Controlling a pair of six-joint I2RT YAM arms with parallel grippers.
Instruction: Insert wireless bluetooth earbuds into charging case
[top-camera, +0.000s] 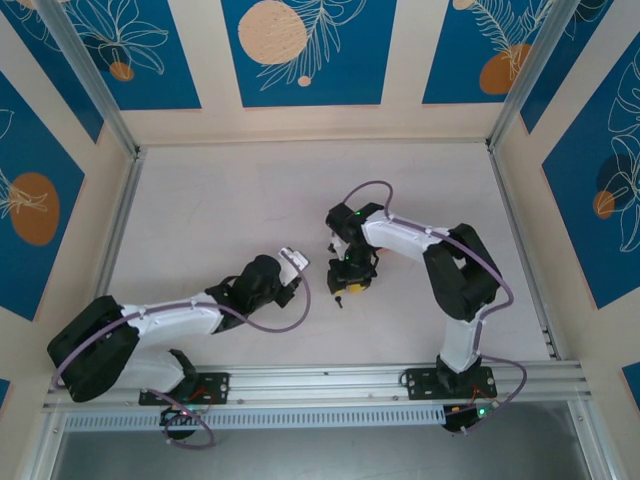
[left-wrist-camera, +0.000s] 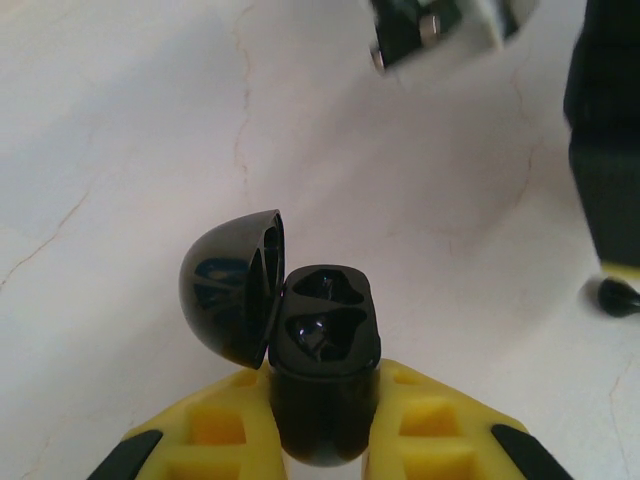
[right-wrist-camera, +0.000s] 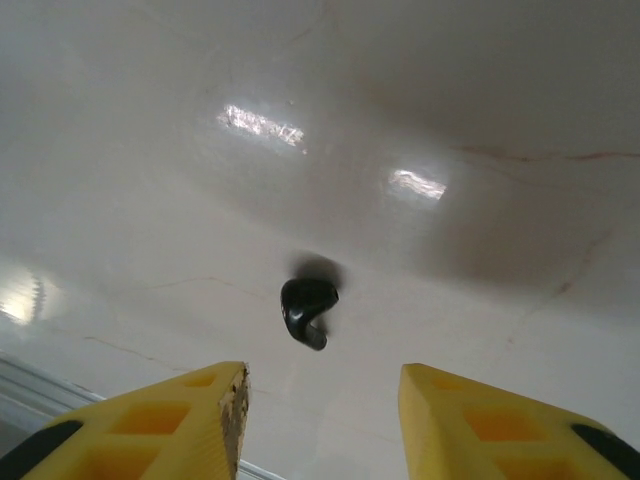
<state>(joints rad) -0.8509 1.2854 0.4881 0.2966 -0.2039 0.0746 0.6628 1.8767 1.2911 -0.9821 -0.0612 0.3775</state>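
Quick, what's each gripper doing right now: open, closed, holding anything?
Left gripper: shut on the open charging case.
Right gripper: open, holding nothing; an earbud lies just ahead of it.

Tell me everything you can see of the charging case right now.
The case is small, rounded and black, and it looks like glossy plastic. Its domed lid stands open, hinged on the left side in the left wrist view. Two shaped wells show in the open top; I cannot tell whether they are empty. The left gripper's yellow fingers clamp its lower body from both sides.
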